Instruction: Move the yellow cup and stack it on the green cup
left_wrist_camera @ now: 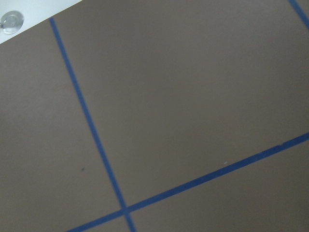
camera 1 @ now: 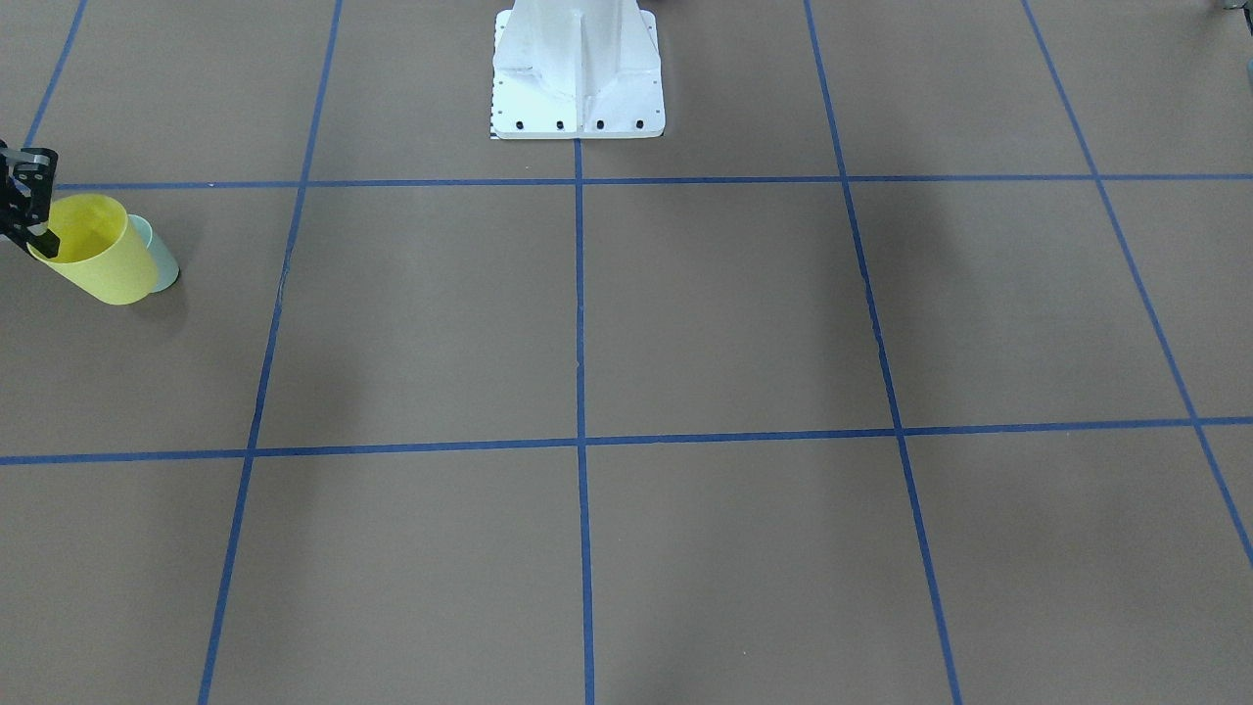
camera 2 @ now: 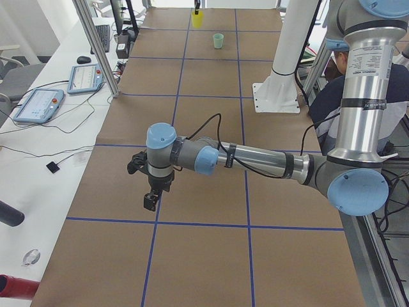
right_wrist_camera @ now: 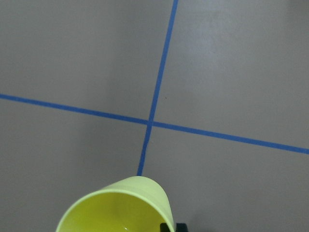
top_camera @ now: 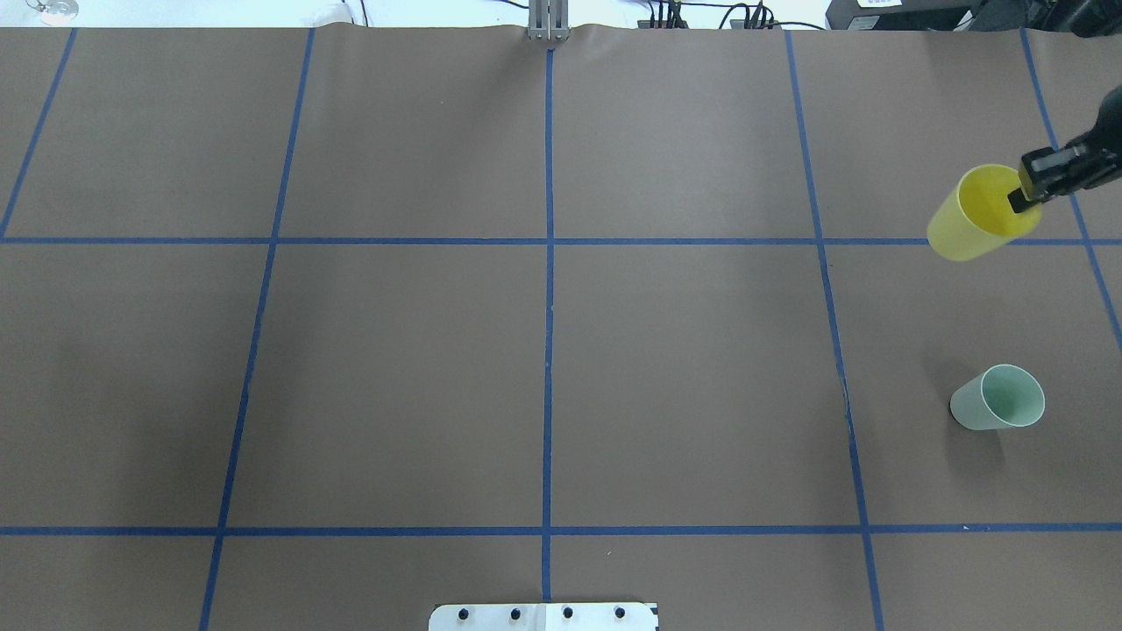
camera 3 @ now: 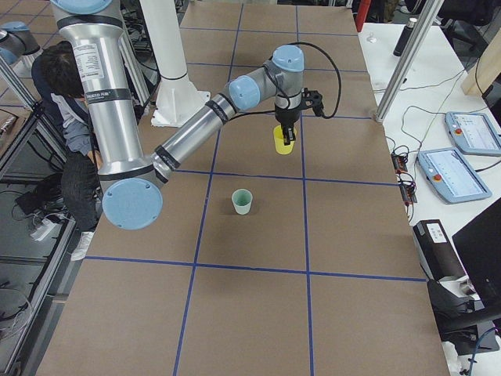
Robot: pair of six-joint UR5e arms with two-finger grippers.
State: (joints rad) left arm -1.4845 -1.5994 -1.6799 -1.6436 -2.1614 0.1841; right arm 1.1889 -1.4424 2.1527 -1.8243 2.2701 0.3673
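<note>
Yellow plastic, bright and tapered, the small yellow cup (top_camera: 969, 230) hangs mouth-up above the brown paper-covered table (top_camera: 394, 377). The right gripper (top_camera: 1021, 197) pinches it at the rim (its narrow jaws clamp the wall from inside and outside). A small tumbler of pale mint plastic, the green cup (top_camera: 999, 399), stands upright on the table, well apart from it and nearer the robot's base. The left gripper (camera 2: 151, 197) hangs above the blue tape grid (top_camera: 548, 350) at the table's other end; I cannot tell how its jaws stand.
</note>
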